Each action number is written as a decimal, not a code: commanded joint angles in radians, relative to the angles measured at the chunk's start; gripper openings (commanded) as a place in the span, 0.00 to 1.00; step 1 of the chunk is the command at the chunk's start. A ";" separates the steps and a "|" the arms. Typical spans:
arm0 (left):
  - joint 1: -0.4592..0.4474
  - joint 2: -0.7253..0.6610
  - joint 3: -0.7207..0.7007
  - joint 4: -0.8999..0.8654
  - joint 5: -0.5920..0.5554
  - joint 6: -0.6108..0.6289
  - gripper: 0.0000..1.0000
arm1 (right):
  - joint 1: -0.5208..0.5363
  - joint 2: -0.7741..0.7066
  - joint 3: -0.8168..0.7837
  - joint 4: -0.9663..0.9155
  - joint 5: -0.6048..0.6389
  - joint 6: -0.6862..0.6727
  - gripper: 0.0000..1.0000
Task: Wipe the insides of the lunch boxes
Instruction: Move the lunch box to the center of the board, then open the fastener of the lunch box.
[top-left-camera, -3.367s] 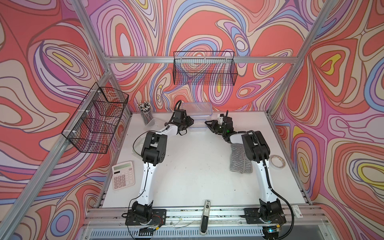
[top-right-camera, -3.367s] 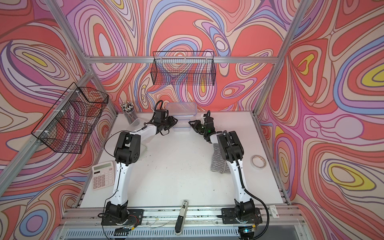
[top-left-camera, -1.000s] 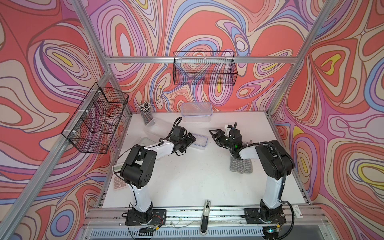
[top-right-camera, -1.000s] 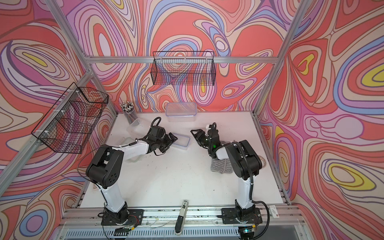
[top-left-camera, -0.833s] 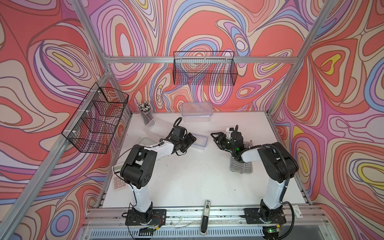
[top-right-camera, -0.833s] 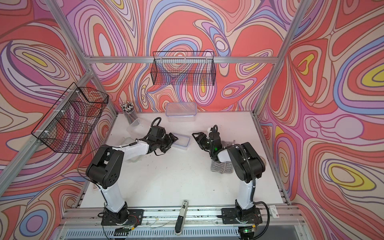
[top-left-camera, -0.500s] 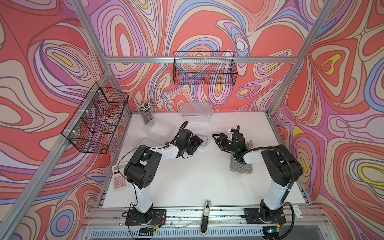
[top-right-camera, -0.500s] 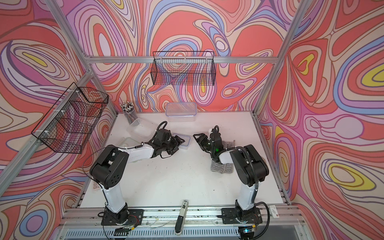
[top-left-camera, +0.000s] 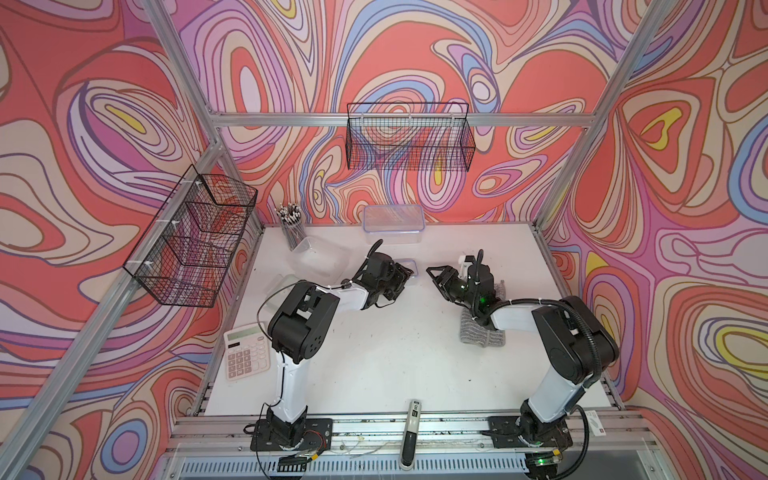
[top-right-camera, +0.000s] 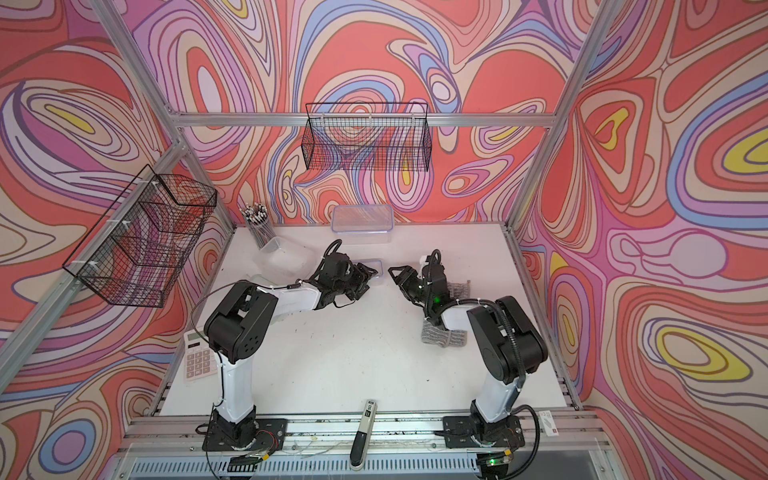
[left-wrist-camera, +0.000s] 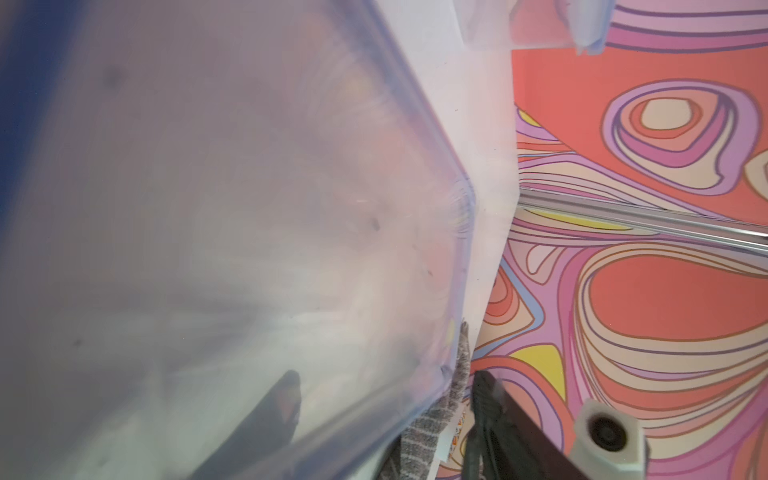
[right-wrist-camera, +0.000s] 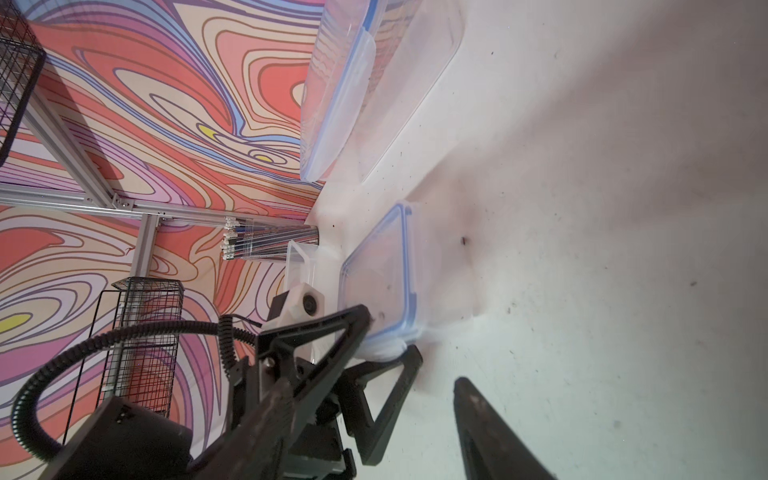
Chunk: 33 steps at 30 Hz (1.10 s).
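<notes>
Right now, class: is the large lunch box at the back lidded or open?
Lidded: the blue-rimmed lid sits on the large lunch box in both top views. Clips latched or not: cannot tell.

**Small box mostly out of my sight**

In both top views the left gripper (top-left-camera: 401, 279) covers the small lunch box (top-left-camera: 409, 262); I see only its far blue-rimmed corner. In the left wrist view this box fills the frame, blurred and cut by the edges. I cannot tell if the jaws press it. The right arm (top-left-camera: 515, 320) hides the middle of the grey cloth (top-left-camera: 480, 336).

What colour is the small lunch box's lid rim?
Blue lid rim, best in the right wrist view.
</notes>
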 joint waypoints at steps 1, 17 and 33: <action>-0.004 0.012 0.032 0.051 0.001 -0.027 0.68 | 0.004 0.053 -0.014 0.081 -0.006 0.037 0.63; -0.004 -0.132 -0.062 -0.134 0.077 0.096 0.71 | 0.004 0.190 0.052 0.219 -0.027 0.106 0.64; 0.034 0.025 0.567 -0.950 -0.174 0.688 0.51 | -0.018 0.385 0.193 0.333 0.014 0.171 0.63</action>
